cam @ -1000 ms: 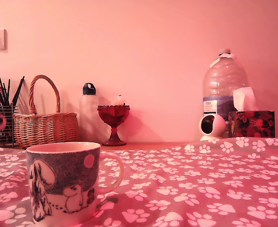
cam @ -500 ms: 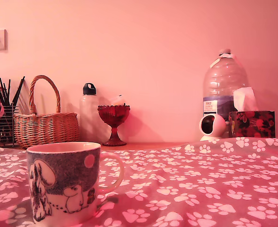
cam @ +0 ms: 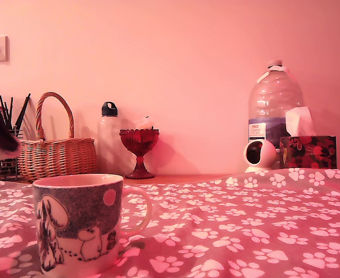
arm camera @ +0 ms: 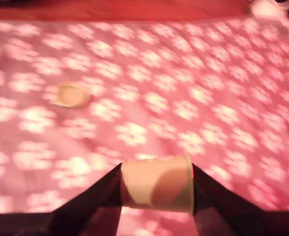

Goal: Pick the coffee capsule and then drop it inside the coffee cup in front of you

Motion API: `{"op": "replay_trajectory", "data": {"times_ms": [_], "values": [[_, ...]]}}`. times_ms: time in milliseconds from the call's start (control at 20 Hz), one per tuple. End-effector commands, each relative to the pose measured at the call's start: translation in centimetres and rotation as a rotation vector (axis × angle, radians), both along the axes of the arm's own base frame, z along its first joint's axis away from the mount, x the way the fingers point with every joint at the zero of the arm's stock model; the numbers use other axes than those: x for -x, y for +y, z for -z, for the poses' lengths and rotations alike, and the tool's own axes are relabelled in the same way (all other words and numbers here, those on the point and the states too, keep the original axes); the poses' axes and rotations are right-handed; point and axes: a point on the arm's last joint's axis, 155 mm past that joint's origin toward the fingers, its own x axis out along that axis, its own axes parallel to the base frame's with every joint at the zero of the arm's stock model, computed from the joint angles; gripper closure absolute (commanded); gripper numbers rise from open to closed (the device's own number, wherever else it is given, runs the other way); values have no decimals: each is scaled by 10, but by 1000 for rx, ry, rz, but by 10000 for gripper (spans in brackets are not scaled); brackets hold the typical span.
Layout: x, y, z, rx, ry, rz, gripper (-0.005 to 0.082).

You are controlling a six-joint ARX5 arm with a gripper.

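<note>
Gripper (arm camera: 156,189): clamped on the coffee capsule (arm camera: 156,186), held sideways between its dark fingers above the paw-print cloth (arm camera: 208,98).
Coffee cup (cam: 80,223): upright on the cloth-covered counter, near the exterior view's left.
Second capsule (arm camera: 73,95): lying on the cloth, well apart.

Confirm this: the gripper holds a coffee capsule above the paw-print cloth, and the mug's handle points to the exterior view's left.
Not quite. The gripper does hold the coffee capsule above the paw-print cloth, but the exterior view shows the mug handle pointing right.

plain wall (cam: 187,58), paw-print tablecloth (cam: 245,231), pink light
</note>
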Motion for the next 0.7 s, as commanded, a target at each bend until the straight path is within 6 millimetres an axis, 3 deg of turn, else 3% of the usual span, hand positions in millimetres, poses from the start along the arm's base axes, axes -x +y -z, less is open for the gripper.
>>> {"op": "replay_trajectory", "data": {"times_ms": [0,400,650], "values": [[5,-10,-6,-3,-21,30,539],[35,-60,-26,-39,-72,163,539],[57,-79,-30,-64,-76,223,539]]}}
